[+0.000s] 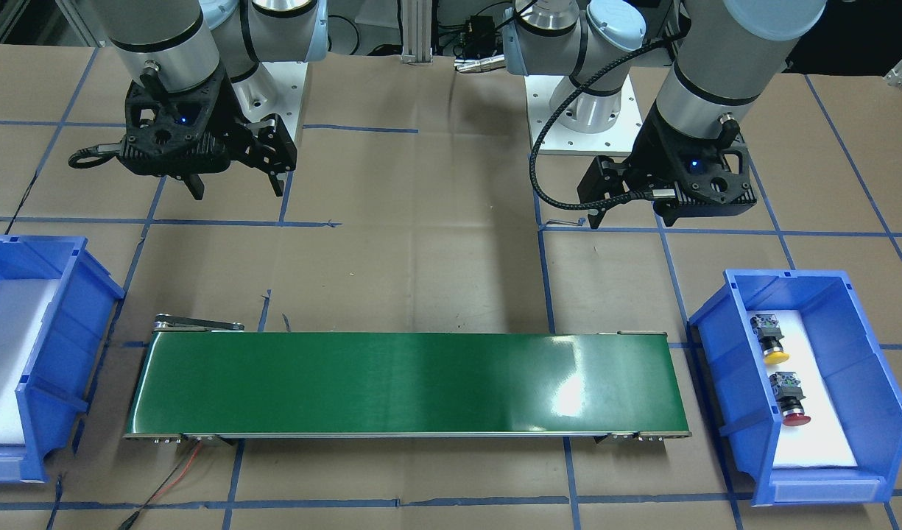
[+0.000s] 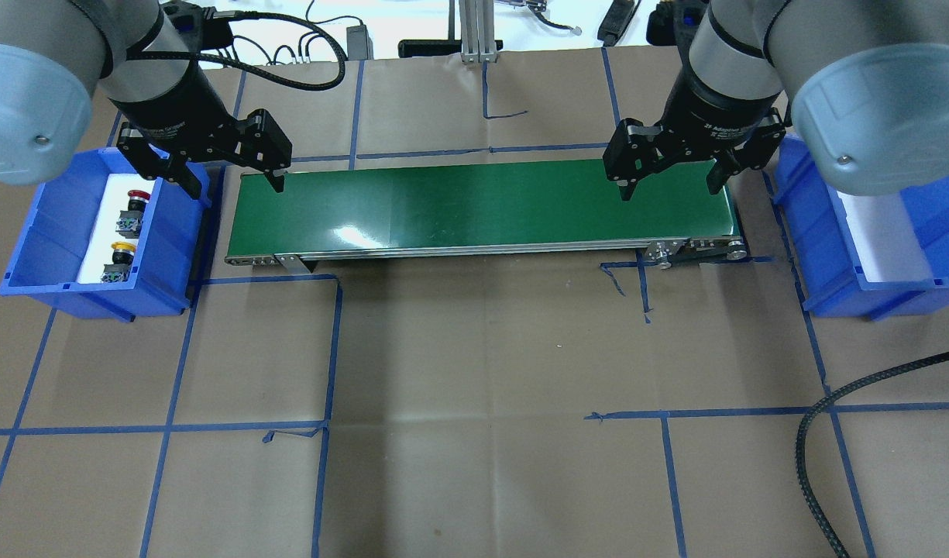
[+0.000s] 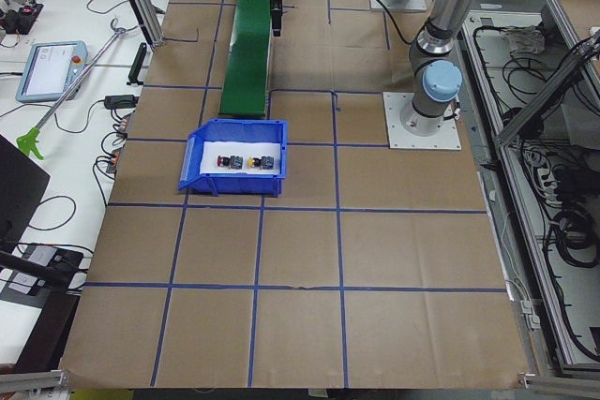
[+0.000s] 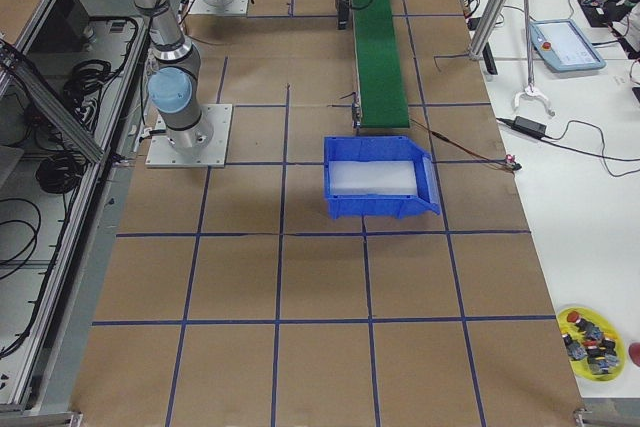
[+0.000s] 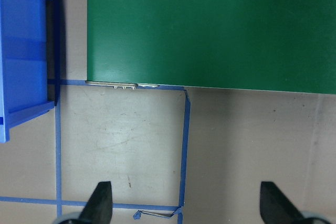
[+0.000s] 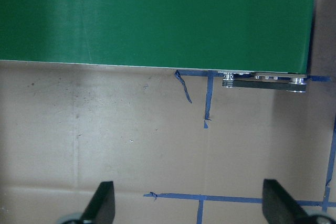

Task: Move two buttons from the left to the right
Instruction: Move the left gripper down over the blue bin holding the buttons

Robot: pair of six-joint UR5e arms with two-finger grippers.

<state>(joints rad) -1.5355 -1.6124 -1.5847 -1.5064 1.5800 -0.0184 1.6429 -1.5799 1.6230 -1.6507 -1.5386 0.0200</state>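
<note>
The yellow button (image 2: 121, 249) and the red button (image 2: 135, 198) lie on white foam in the blue bin (image 2: 40, 232) at the conveyor's left end. They also show in the front view, yellow button (image 1: 774, 356) and red button (image 1: 794, 418). My left gripper (image 2: 232, 182) hovers open and empty over the paper beside the green conveyor belt's left end; in its wrist view (image 5: 187, 203) the jaws stand wide apart over bare paper. My right gripper (image 2: 670, 188) hovers open and empty over the paper beside the belt's right end, also wide apart in its wrist view (image 6: 190, 203).
A second blue bin (image 2: 823, 225) with bare white foam stands at the belt's right end. A black cable (image 2: 823, 434) lies at the near right. A yellow dish of spare parts (image 4: 590, 332) sits at the table's far corner. Blue tape lines cross the brown paper.
</note>
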